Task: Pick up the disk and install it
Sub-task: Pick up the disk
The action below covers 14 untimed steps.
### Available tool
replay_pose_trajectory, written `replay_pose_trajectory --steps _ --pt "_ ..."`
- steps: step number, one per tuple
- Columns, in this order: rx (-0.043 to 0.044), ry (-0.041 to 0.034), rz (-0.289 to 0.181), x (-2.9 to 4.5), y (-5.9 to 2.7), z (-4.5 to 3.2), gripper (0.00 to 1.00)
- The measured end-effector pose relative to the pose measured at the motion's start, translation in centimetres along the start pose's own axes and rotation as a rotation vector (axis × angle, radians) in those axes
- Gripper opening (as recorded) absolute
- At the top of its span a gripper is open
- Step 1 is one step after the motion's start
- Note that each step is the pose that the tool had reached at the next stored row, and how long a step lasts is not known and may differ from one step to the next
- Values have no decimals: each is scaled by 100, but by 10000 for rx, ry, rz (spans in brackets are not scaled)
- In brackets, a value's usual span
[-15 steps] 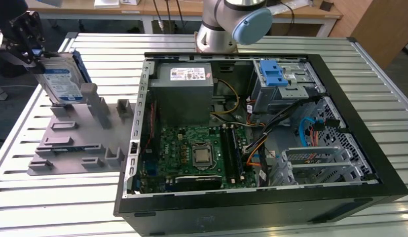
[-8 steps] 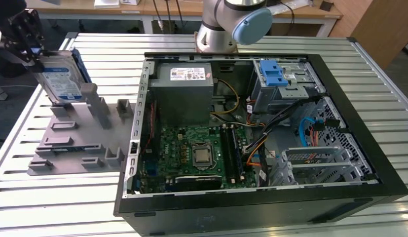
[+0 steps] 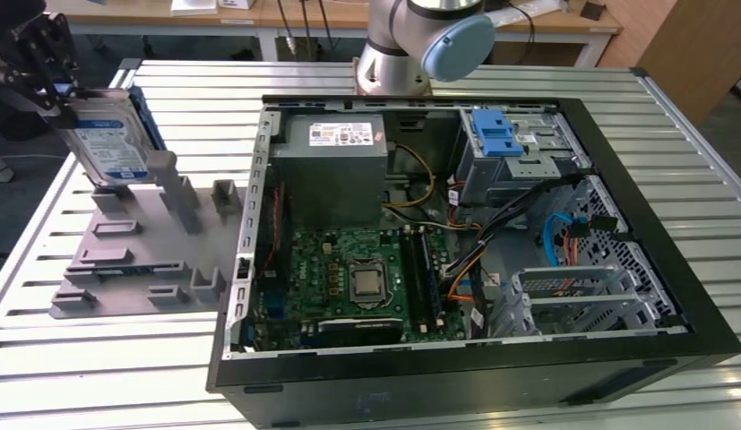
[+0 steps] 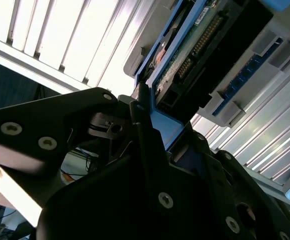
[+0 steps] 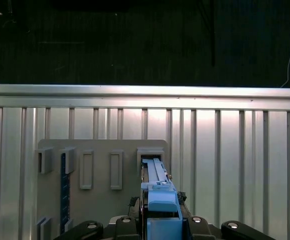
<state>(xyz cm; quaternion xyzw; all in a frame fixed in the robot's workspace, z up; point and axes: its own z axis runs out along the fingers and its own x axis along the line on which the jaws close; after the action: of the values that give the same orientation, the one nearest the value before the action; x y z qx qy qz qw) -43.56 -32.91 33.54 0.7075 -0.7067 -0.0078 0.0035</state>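
The arm (image 3: 394,45) is a thick silver-grey tube with a rounded joint closed by a pale blue cap (image 3: 460,45). The gripper (image 3: 47,81) is matt black, built of flat angular plates and linked bars, and both wrist views show small round silver screws (image 4: 11,128) set into those plates. Where the bars meet in the second wrist view sits a small dark round part (image 4: 116,128), which looks like a hinge pin or bolt.
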Motion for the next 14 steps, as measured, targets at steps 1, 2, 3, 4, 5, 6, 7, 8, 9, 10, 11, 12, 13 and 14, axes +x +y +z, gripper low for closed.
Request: replay_pose_trajectory --steps 1,2,3,4,5,6,7,8,9,10,11,12,13,14 --pt "0 0 0 0 0 -3 36" --pt "1 0 0 0 0 -7 36" --pt "0 0 0 0 0 -12 36" --pt "1 0 1 0 0 -15 36" --pt "1 0 0 0 0 -18 36" --pt "-1 0 0 0 0 -24 36" --pt "-1 0 0 0 0 -28 36" --pt "-1 0 0 0 0 -34 36" --pt "0 0 0 0 1 -40 36" --pt "-1 0 0 0 1 -45 36" --pt "0 0 0 0 1 -51 36" --pt "-1 0 0 -1 1 -62 36" --pt "-1 1 0 0 1 -76 36" --pt "-1 0 0 0 1 -89 36"
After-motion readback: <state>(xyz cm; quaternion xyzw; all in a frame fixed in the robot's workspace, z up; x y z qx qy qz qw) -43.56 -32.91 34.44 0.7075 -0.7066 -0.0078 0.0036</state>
